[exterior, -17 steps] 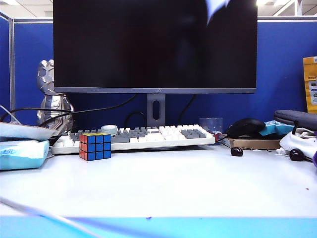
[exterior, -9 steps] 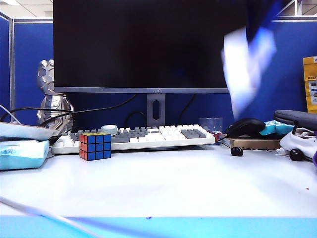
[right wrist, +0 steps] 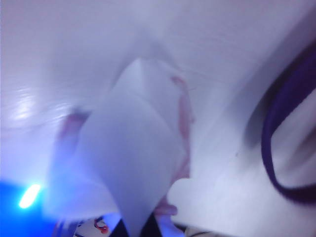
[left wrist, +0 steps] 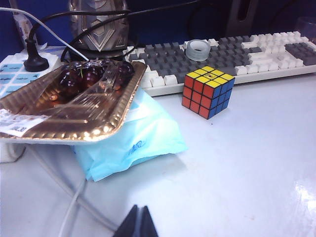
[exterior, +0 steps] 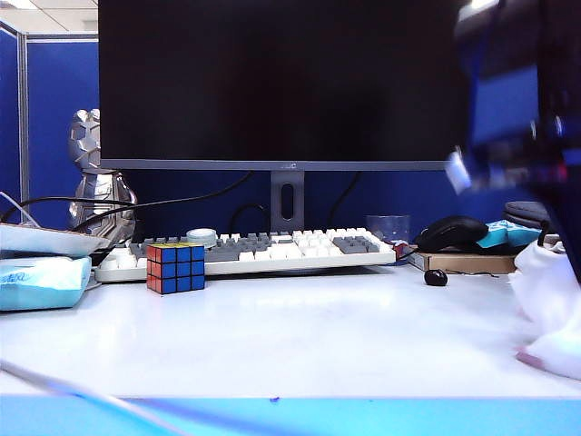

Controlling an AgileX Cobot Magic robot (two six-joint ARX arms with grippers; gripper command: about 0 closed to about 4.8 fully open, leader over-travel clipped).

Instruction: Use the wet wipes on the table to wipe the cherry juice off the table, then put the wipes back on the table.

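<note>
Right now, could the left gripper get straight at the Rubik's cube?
Probably yes. The left gripper hangs shut over bare table, and the Rubik's cube stands alone ahead of it, before the keyboard. The blue tissue pack lies off to one side.

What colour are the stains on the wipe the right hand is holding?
Pink-red smears on the soft white wet wipe, clearest in the right wrist view.
</note>
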